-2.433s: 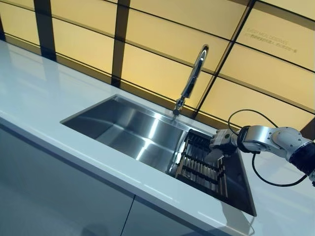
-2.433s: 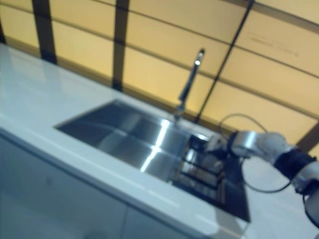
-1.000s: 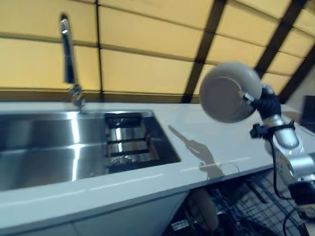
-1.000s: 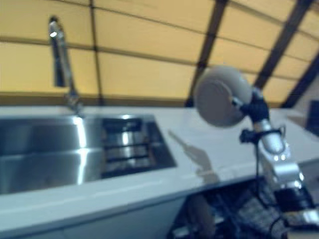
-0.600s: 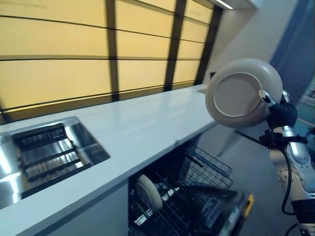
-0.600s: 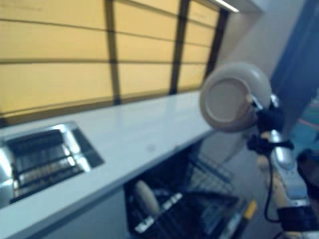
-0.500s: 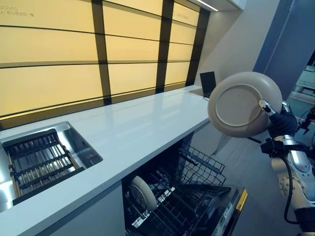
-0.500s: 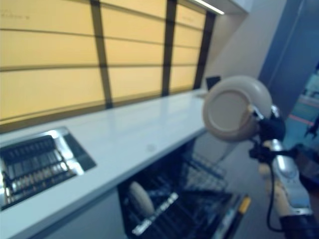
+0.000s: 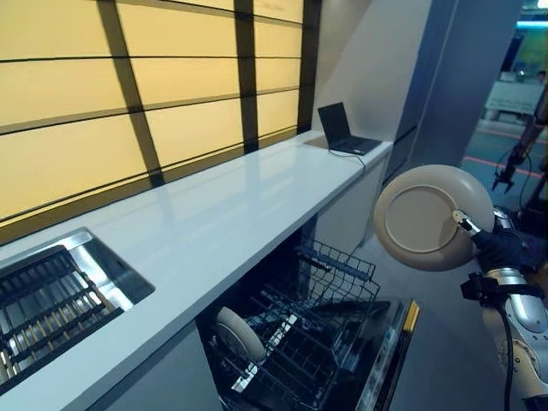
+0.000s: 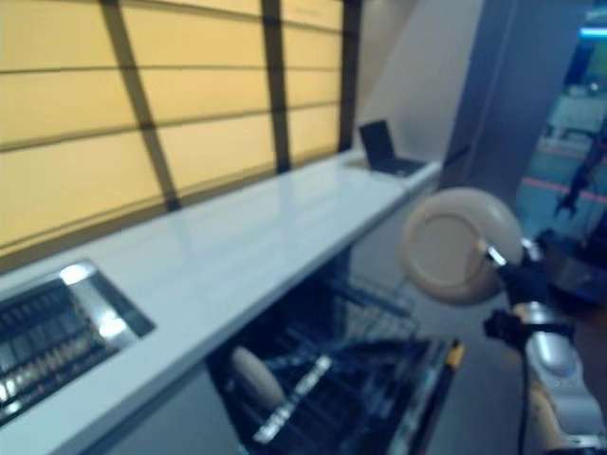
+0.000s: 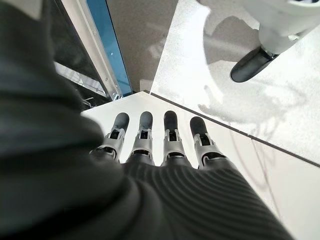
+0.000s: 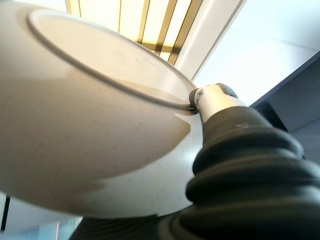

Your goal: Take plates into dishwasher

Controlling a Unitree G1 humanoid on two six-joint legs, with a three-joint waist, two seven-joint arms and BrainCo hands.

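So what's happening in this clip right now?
The robot's right hand is holding a beige plate upright in the air, off to the side of the open dishwasher under the white counter. One plate already stands in the lower rack. The held plate is not yet over the rack. The left hand hangs idle with straight fingers, holding nothing.

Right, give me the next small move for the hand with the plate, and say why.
Probably lower the right hand toward the open dishwasher rack. It holds the plate on edge, up at about counter height and off to the rack's right, so the plate has to come down and across. One plate already stands in the rack's near end, so aim for free slots beside it.
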